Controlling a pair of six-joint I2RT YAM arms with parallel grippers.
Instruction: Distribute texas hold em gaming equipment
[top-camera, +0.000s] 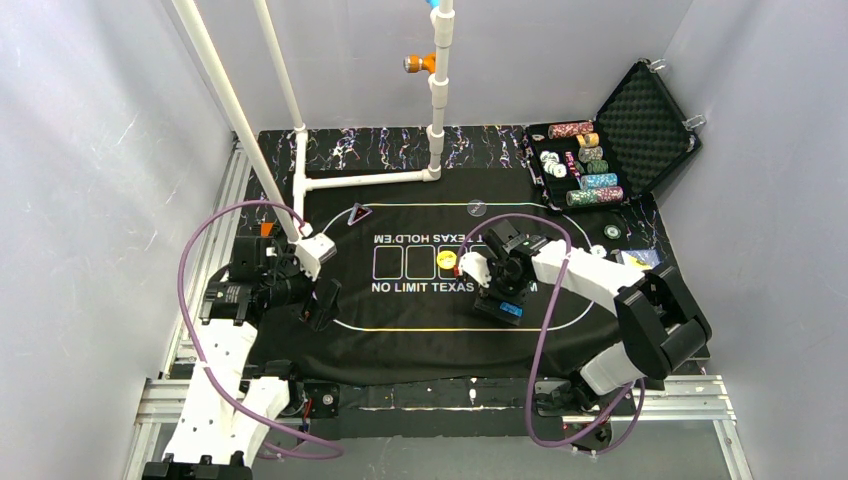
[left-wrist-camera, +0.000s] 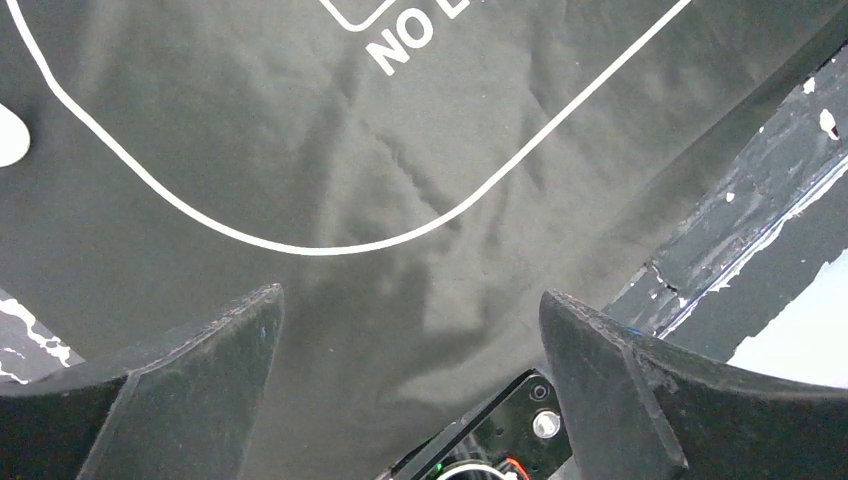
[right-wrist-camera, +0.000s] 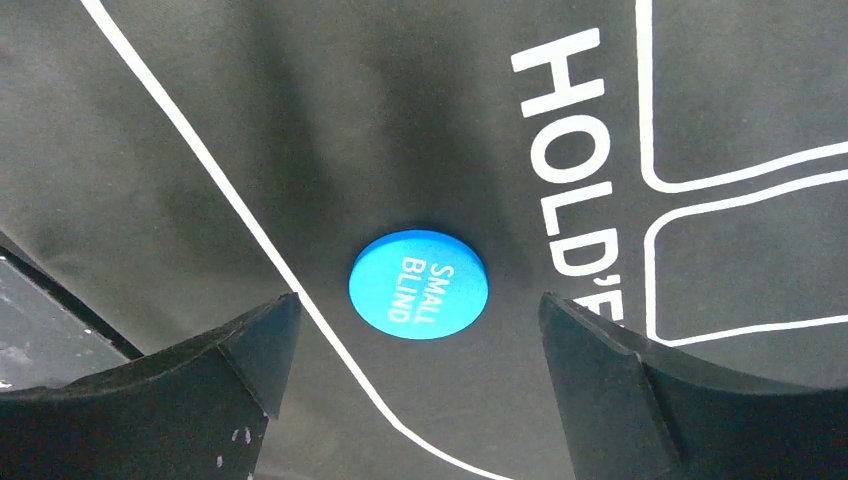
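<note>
- Here the open right gripper (right-wrist-camera: 418, 300) hovers over the flat blue small-blind button (right-wrist-camera: 418, 285), toward the table's (top-camera: 420, 396) near edge.
- The left gripper (left-wrist-camera: 410, 293), also open, sits farther.

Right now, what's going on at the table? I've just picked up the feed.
The right end effector is open over the blue small-blind disc, which lies flat on the black mat between its fingers, not gripped. The left end effector is open too, over bare mat, holding nothing. A yellow disc sits by the printed boxes, and stacks of chips are in the open case.
</note>
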